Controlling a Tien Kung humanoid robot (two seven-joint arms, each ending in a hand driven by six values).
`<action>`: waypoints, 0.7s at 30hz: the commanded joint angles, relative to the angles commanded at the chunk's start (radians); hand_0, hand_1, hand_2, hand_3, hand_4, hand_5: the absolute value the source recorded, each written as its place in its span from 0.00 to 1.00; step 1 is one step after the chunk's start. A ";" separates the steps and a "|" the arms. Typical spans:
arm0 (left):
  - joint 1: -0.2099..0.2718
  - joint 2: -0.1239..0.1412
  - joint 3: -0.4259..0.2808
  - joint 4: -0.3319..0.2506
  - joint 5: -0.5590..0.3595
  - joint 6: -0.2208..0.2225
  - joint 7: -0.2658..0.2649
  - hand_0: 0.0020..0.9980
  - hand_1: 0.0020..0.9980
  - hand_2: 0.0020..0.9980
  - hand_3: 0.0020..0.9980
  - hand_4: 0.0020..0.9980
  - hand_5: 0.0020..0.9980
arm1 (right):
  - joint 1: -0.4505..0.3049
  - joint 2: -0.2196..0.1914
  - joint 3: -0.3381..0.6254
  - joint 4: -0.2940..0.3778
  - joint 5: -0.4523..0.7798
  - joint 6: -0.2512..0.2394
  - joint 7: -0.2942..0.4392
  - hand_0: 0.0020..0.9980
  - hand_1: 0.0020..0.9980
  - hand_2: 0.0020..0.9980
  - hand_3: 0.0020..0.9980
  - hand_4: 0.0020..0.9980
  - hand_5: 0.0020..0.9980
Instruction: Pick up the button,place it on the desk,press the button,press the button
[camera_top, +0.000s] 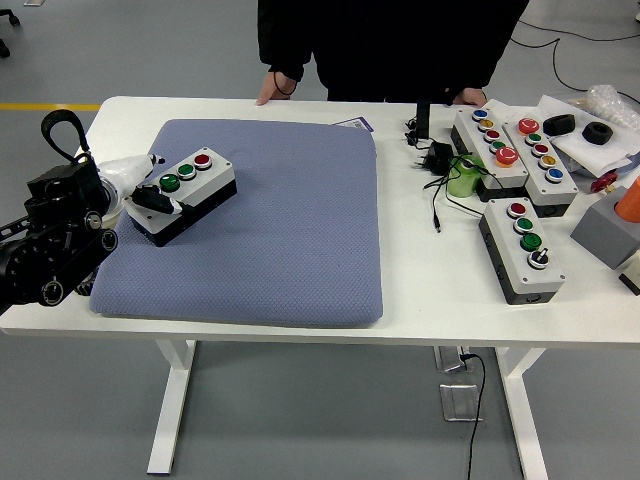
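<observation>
Button box (185, 193) sits on blue mat (300, 250), left side of desk (420, 300). Left hand (150, 196) touches its near end, grip state unclear. Looks rigid, light, smooth plastic; prob. best held across short sides.

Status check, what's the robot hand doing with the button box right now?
Left robot hand at the button box's near-left end, fingers on it, grip unclear. Box sits on the blue mat. Right robot hand out of view. Person's hand on far table edge, clear of box.

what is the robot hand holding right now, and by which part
The left robot hand is on the near-left end of the three-button control box on the blue mat; whether it actually grips cannot be told.
</observation>
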 joint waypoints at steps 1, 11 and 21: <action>-0.003 -0.005 0.005 0.006 -0.002 -0.001 0.006 0.80 0.95 0.98 1.00 0.97 0.19 | 0.000 0.000 0.000 0.000 0.000 0.000 0.000 0.80 0.78 0.78 0.63 0.25 0.20; -0.011 -0.019 0.040 0.030 0.041 0.085 0.027 0.54 0.60 0.54 0.63 0.67 0.00 | 0.002 -0.002 -0.012 0.000 0.005 -0.004 -0.002 0.80 0.77 0.78 0.63 0.25 0.21; -0.004 -0.036 0.065 0.029 0.051 0.057 0.022 0.53 0.51 0.46 0.56 0.59 0.00 | -0.006 -0.001 -0.021 -0.001 0.011 -0.006 -0.003 0.80 0.77 0.78 0.63 0.25 0.21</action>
